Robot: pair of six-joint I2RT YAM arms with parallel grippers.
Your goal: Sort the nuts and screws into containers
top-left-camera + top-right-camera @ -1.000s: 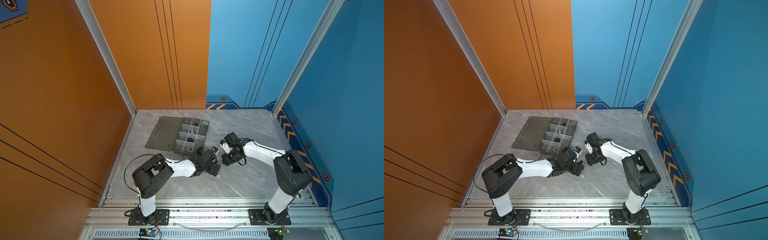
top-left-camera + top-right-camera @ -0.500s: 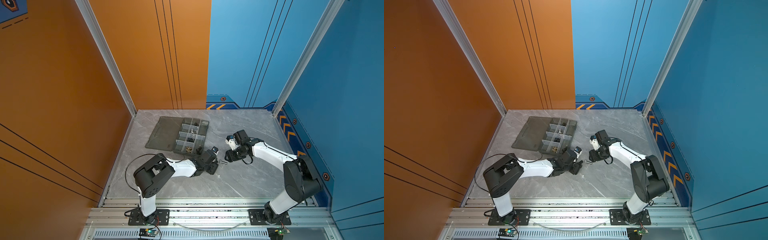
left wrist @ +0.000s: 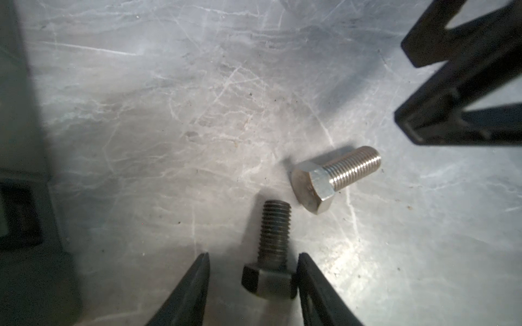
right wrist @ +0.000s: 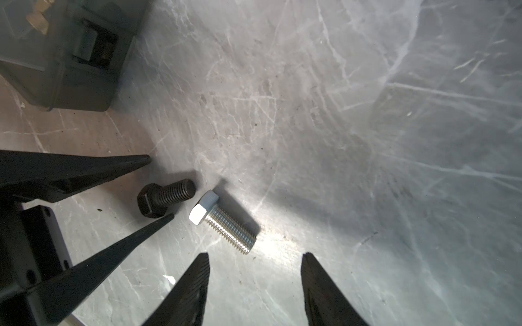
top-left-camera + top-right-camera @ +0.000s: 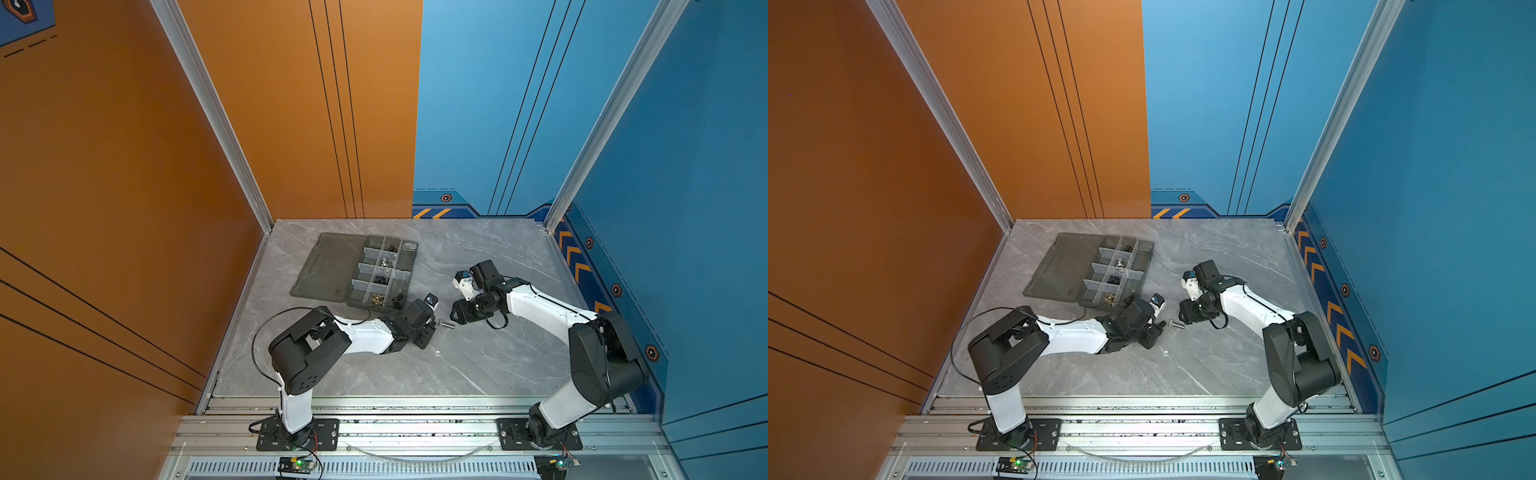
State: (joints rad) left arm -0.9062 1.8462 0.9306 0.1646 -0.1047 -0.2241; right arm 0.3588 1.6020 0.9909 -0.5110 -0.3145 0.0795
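Note:
A black screw (image 3: 272, 254) lies on the grey table with its head between the fingers of my left gripper (image 3: 251, 255). One finger touches the head, and a gap shows at the other, so this gripper is open. A silver screw (image 3: 336, 176) lies just beyond it; in both top views it (image 5: 447, 324) sits between the left gripper (image 5: 432, 328) and the right gripper (image 5: 455, 318). My right gripper (image 4: 255, 254) is open and empty, its tips just short of the silver screw's (image 4: 223, 223) threaded end. The containers (image 5: 379, 279) hold small black, silver and brass pieces. No loose nuts show on the table.
The dark grey organizer tray (image 5: 411, 257) lies behind the left gripper, its flat lid (image 5: 328, 266) folded out to the left. A tray corner with a latch (image 4: 93, 50) is close to both grippers. Orange and blue walls bound the table.
The right arm has drawn back to the right, away from the left gripper, leaving the silver screw between them. The left arm has hardly moved.

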